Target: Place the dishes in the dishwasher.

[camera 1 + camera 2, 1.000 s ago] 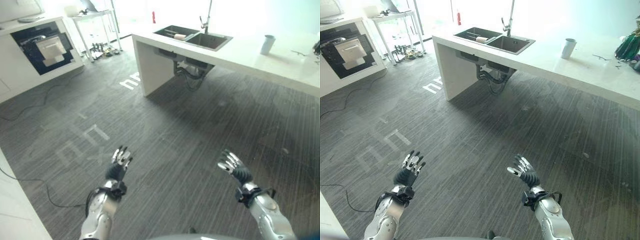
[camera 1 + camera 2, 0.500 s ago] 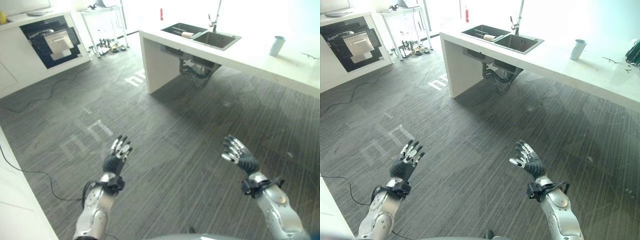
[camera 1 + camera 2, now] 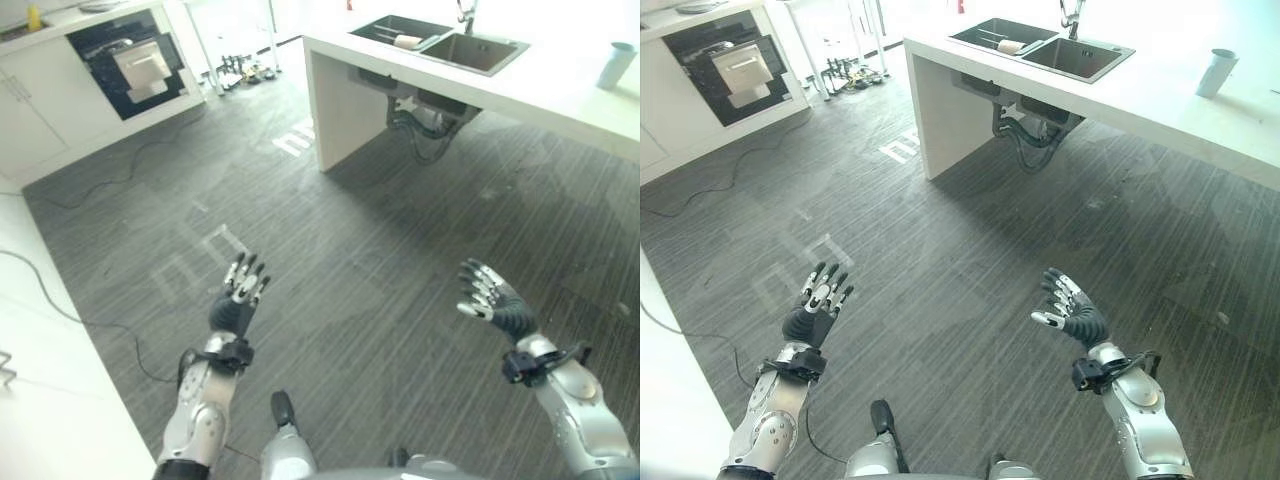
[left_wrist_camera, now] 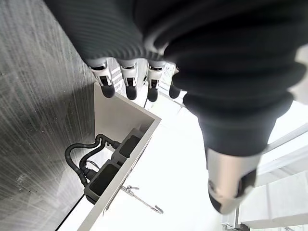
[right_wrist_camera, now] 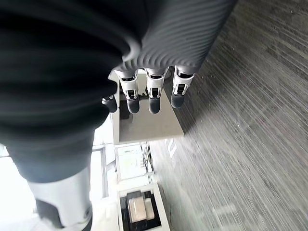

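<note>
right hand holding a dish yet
No, the right hand hangs open over the bare floor, with nothing in its fingers.

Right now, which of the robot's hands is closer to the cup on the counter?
Right. The right hand hovers over the floor on the cup's side, though still well short of the counter; the left hand hangs far across the floor.

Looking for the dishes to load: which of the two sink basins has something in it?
The far basin, the one away from the faucet: a pale roll-like item and utensils lie in it. The near basin looks empty.
</note>
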You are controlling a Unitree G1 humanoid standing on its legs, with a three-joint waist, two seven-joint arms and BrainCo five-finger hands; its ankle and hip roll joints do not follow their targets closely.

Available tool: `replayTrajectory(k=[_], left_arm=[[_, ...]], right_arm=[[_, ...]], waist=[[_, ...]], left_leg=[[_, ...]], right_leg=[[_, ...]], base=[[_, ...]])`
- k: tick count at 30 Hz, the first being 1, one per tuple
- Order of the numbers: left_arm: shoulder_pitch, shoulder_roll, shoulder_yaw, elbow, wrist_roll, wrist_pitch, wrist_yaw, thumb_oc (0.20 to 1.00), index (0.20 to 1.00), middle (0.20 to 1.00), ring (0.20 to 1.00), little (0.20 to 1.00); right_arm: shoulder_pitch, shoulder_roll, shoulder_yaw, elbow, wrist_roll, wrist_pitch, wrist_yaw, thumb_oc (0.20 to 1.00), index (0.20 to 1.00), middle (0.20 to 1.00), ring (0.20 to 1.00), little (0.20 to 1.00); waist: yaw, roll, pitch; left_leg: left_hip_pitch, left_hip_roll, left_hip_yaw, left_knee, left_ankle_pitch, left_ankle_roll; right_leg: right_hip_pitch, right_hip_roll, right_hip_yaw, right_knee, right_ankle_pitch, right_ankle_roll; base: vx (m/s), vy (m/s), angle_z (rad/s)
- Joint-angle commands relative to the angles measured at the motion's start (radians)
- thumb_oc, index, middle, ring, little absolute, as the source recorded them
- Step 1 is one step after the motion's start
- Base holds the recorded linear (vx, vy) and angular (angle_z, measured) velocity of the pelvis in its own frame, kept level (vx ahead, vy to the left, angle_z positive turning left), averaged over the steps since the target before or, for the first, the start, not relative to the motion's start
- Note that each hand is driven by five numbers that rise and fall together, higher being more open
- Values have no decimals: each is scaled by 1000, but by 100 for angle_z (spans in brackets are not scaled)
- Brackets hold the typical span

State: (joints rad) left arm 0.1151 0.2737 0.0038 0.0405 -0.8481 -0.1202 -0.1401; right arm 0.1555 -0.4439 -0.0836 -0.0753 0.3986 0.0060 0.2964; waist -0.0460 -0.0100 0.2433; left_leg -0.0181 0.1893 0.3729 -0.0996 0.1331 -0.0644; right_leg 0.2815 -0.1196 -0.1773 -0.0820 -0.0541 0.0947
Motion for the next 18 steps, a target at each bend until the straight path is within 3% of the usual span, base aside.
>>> replayTrajectory(k=[1,5,7,9,10,12,13,15,16,17,18], left_arm=[[2,43,35,-103,11,-55,-18,1000,1000,1000,1000,1000],[-29,53,34,-102,46,-9,-37,1000,1000,1000,1000,1000],[-37,57,25,-109,77,21,-67,1000,1000,1000,1000,1000],[-38,57,20,-112,95,21,-73,1000,1000,1000,1000,1000],[-47,62,-1,-123,127,21,-63,1000,1000,1000,1000,1000],[-65,70,-14,-132,130,39,-61,1000,1000,1000,1000,1000],[-76,79,-18,-138,135,51,-61,1000,1000,1000,1000,1000],[-83,89,-30,-148,140,67,-63,1000,1000,1000,1000,1000],[-84,89,-39,-149,143,69,-62,1000,1000,1000,1000,1000],[-80,89,-62,-150,151,58,-65,1000,1000,1000,1000,1000],[-74,90,-73,-153,150,54,-70,1000,1000,1000,1000,1000]], right_arm=[[-43,14,13,-105,40,-62,9,1000,1000,1000,1000,1000],[-68,36,16,-108,46,-50,-50,1000,1000,1000,1000,1000],[-42,71,10,-136,48,-43,-64,1000,1000,1000,1000,1000],[-31,80,13,-142,41,-46,-65,1000,1000,1000,1000,1000],[-25,82,26,-135,30,-51,-68,1000,1000,1000,1000,1000],[-27,68,24,-126,45,-55,-72,1000,1000,1000,1000,1000],[-27,59,13,-125,60,-57,-69,1000,1000,1000,1000,1000],[-17,42,-13,-126,97,-65,-71,1000,1000,1000,1000,1000],[-12,42,-18,-129,101,-65,-71,1000,1000,1000,1000,1000],[1,42,-19,-142,99,-74,-89,1000,1000,1000,1000,1000],[7,45,-16,-149,97,-80,-102,1000,1000,1000,1000,1000]], waist=[[33,-25,-102],[44,-41,-121],[38,-34,-128],[33,-19,-128],[13,-7,-119],[0,-7,-109],[-11,-13,-98],[-44,-34,-83],[-56,-39,-81],[-78,-42,-75],[-85,-40,-72]], left_leg=[[-23,-36,-38,20,-40,15],[0,-91,-76,12,-78,54],[24,-127,-109,12,-111,80],[37,-124,-116,12,-123,86],[65,-132,-121,12,-137,89],[82,-140,-140,12,-138,84],[103,-143,-138,12,-147,77],[155,-153,-126,12,-191,64],[171,-160,-130,12,-208,63],[209,-170,-148,12,-242,68],[232,-172,-156,12,-261,75]], right_leg=[[31,-26,-65,106,-112,46],[-44,-95,-75,299,-22,94],[-147,-127,-45,547,80,102],[-203,-126,-46,619,103,92],[-309,-95,-53,657,72,66],[-327,-44,-97,551,31,45],[-340,-35,-139,447,46,42],[-379,-45,-161,198,127,66],[-392,-48,-145,142,164,76],[-432,-63,-100,51,237,93],[-443,-73,-87,27,254,94]], base=[[497,413,-46],[316,268,25],[321,271,52],[210,165,30],[239,97,28],[316,-6,5],[339,-160,-8],[421,-257,12],[553,-337,7],[519,-301,13],[501,-301,35]])
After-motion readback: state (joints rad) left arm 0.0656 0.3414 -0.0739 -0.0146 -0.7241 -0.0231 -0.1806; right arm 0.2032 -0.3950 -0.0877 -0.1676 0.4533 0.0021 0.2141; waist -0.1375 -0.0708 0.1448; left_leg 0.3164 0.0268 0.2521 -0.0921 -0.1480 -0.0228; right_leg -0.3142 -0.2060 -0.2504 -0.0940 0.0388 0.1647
